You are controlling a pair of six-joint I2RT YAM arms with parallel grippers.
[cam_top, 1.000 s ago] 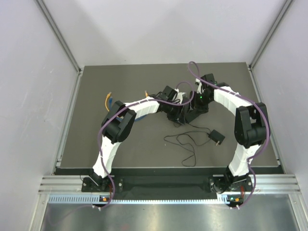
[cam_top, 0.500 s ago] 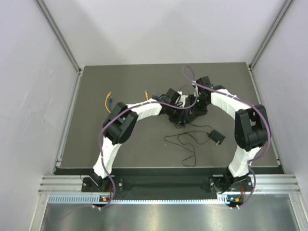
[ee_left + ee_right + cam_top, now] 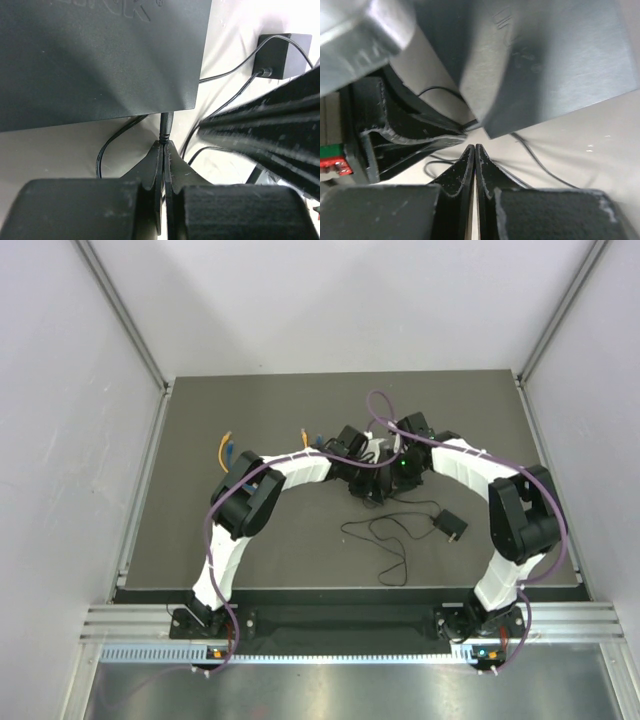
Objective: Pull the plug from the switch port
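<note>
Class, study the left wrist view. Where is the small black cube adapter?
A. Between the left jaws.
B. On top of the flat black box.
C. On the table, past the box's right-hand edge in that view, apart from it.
C: the cube adapter sits on the table beside the flat black box, with bare surface between them.

Overhead, we see even, diffuse light on the dark worktop [image 3: 480,410]; shadows are faint. In the wrist views, the switch [image 3: 100,55] carries soft shadow gradients, the plug [image 3: 166,125] is sharp, and the left pincer [image 3: 163,147] and right pincer [image 3: 474,150] blur near the lens.
</note>
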